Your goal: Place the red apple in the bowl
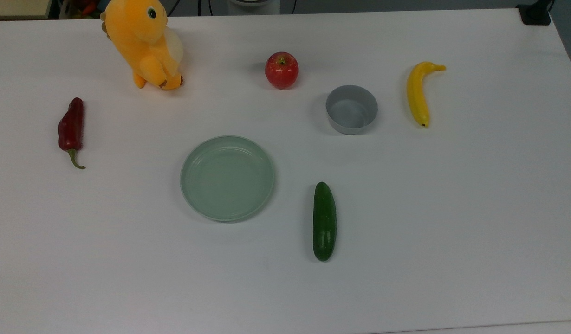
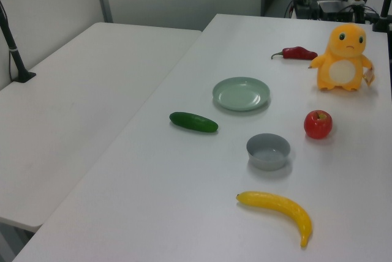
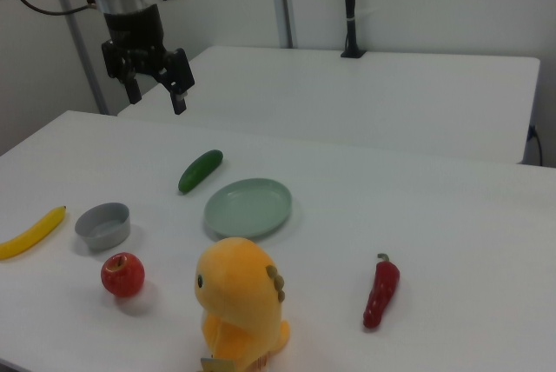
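White table (image 1: 452, 208), top view: red apple (image 1: 282, 70) sitting near the grey bowl (image 1: 351, 109), toward the top view's upper left, not touching; left view: banana (image 2: 278, 210) lying below them; right view: gripper (image 3: 156, 94) hanging released above the table, holding nothing.

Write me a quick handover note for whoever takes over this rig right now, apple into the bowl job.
Tool: open, holding nothing, raised well above the table in the right view.
Red apple: on the table, untouched, a short gap from the bowl.
Bowl: empty, upright, between the apple and the banana in the top view.
Done: nothing yet.
Left: reach the apple, grasp it, lift it, release it into the bowl.
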You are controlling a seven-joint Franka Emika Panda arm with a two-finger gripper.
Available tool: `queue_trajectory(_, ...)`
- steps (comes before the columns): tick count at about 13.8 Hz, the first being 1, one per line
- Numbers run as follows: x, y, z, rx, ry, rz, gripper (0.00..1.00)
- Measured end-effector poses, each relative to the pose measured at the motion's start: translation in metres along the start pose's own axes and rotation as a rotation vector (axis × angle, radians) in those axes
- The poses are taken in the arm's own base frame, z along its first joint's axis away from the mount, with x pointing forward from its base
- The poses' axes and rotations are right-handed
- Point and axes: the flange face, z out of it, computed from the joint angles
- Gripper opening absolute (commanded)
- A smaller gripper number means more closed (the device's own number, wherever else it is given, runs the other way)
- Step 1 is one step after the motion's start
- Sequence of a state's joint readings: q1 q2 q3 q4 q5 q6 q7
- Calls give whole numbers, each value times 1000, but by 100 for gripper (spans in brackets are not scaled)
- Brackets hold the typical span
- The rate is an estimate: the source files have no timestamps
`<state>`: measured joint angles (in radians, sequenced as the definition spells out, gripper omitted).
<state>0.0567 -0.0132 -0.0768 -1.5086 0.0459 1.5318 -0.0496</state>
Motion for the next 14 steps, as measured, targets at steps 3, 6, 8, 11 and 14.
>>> queue_trajectory(3,-4,-2,1,4,1,-10,100)
queue_trajectory(6,-12,-3,-3,6,7,-27,100)
queue_trajectory(8,-13,-3,-2,6,5,-27,100)
queue_trajectory(11,-13,-3,-1,7,3,-28,100)
queue_trajectory(14,-14,-4,2,7,-4,-29,100)
